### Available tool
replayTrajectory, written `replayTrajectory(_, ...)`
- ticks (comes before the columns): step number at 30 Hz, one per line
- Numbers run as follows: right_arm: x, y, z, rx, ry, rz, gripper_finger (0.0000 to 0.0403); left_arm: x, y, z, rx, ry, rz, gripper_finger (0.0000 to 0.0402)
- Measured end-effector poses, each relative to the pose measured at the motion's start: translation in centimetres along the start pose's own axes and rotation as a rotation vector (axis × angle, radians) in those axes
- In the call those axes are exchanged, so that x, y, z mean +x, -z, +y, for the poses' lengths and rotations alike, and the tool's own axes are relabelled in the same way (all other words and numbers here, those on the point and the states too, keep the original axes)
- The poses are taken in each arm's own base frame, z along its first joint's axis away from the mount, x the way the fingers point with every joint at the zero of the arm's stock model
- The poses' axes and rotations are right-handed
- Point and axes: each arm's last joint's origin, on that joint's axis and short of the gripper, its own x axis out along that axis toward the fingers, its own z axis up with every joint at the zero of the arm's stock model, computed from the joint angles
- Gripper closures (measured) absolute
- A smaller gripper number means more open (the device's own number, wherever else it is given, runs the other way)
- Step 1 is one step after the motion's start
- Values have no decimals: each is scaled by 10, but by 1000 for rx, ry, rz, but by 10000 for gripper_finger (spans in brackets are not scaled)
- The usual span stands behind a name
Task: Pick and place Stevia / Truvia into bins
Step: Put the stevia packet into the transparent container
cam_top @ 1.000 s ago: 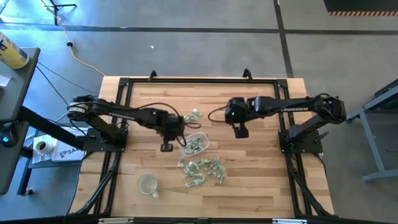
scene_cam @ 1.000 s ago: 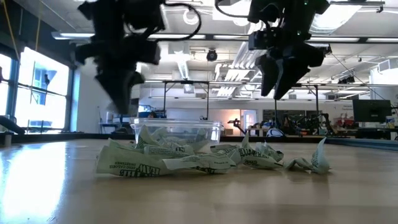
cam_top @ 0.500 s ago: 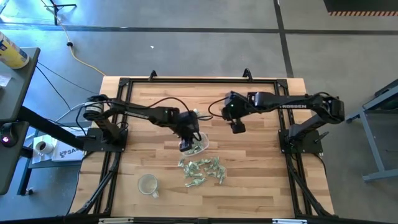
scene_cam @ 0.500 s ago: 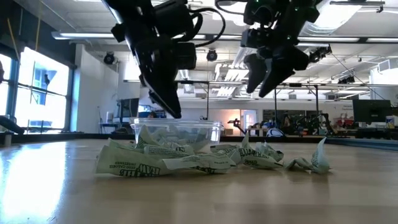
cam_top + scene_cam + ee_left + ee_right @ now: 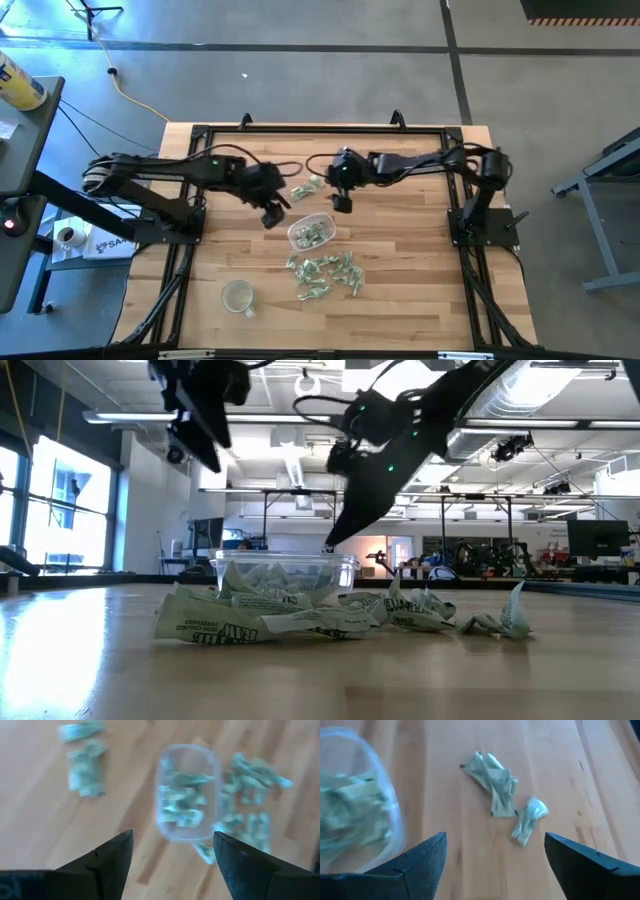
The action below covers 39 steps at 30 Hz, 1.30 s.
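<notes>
Left gripper (image 5: 270, 215) and right gripper (image 5: 341, 203), fingers apart and empty, flank shallow clear plastic tub (image 5: 311, 231) of green-and-white paper sachets (image 5: 314, 234) mid-table.

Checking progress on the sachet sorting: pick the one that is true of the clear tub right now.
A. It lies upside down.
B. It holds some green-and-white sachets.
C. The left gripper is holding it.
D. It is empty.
B: the clear tub stands upright on the table with green-and-white sachets inside, untouched by either gripper.

Overhead, table-level, two wrist views; shared tub (image 5: 311, 231)
</notes>
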Motion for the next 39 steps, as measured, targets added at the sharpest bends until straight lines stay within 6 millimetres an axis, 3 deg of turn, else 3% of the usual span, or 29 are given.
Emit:
replayTrajectory(5,32,-6,-12,133,56,14,108,-11,25,17,18,-111,56,117)
replayTrajectory(14,77,-5,-28,199,87,193,172,-4,46,45,58,-176,113,195)
replayTrajectory(19,82,-6,-36,196,74,265,226,-1,55,60,74,-204,132,226)
replayTrajectory(27,73,-8,-60,208,92,319,391,2,57,74,63,-232,138,255)
replayTrajectory(34,58,-32,-69,189,8,324,354,4,50,71,63,-176,74,263)
replayTrajectory(39,48,-37,-67,163,-58,388,333,4,47,70,47,-166,45,265)
